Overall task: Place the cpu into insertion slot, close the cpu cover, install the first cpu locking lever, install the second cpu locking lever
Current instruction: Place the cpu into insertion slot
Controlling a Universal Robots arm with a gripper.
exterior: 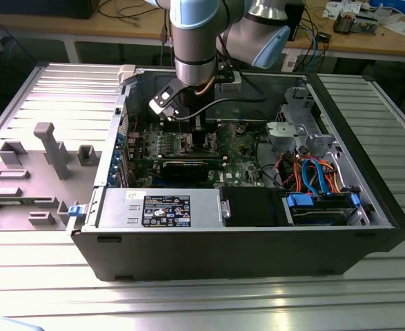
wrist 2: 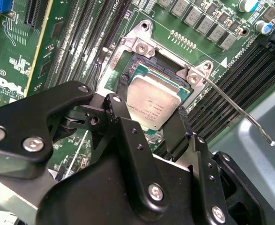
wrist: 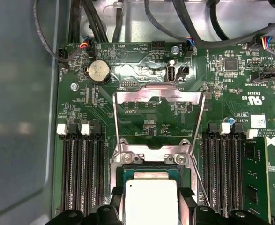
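Over the insertion slot [wrist 2: 130, 70], the fingers [wrist 2: 128, 136] are part open around the cpu [wrist 2: 157, 105], at two opposite edges. It looks light, stiff and easy to hurt, so edges seem safest.

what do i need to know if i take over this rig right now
Gripper: jaws part open around the chip, at two opposite sides.
Chip: at the socket on the green board; I cannot tell whether it is fully seated.
Cover: flipped open, lying back over the board.
Lever: unlatched, sticking out beside the socket.
Done: chip is at the socket.
Left: cover not closed, levers not locked.
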